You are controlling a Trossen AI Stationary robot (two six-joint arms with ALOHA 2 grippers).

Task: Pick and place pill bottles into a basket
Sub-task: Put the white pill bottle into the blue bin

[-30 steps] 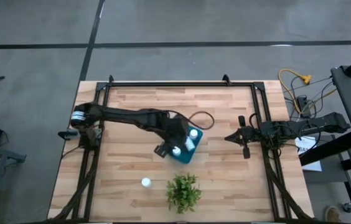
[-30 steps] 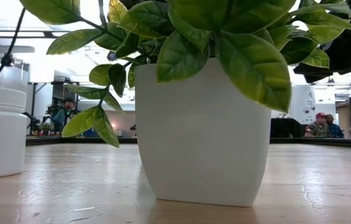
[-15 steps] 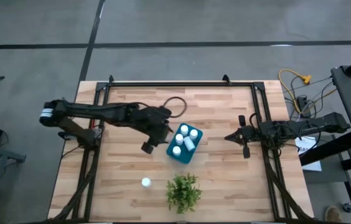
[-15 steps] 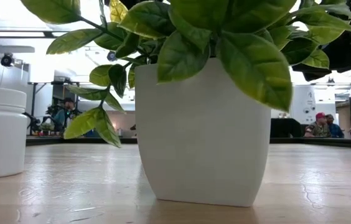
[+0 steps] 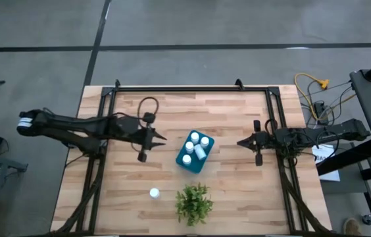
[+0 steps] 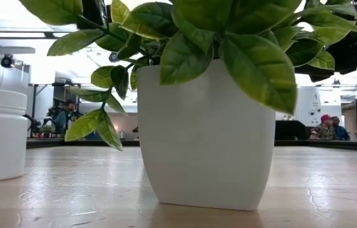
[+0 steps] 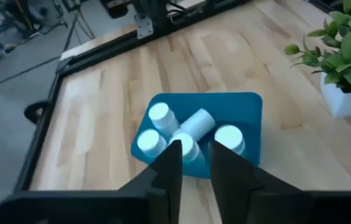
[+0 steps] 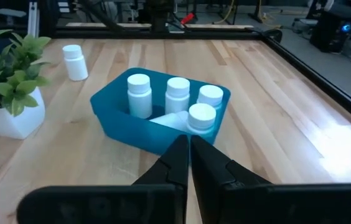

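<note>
The teal basket [image 5: 195,153] stands at the table's middle and holds several white pill bottles [image 8: 177,94], most upright on their bases and one lying on its side [image 7: 197,121]. Another pill bottle [image 5: 154,193] stands alone on the table nearer the front, left of the plant. My left gripper [image 5: 163,138] hangs left of the basket, pointing at it. A narrow gap shows between its fingers [image 7: 194,158], with nothing in it. My right gripper [image 5: 240,143] waits right of the basket, shut [image 8: 189,146] and holding nothing.
A potted plant [image 5: 193,203] in a white pot [image 6: 204,133] stands at the front middle, just before the basket. Black frame rails [image 5: 100,164] run along the table's left, right and far edges. Bare wood lies between the basket and each gripper.
My left gripper has drawn back from above the basket toward the table's left edge, its arm folding back. The basket and its bottles, partly covered by the arm before, now show in full. The basket and the lone bottle have stayed where they were.
</note>
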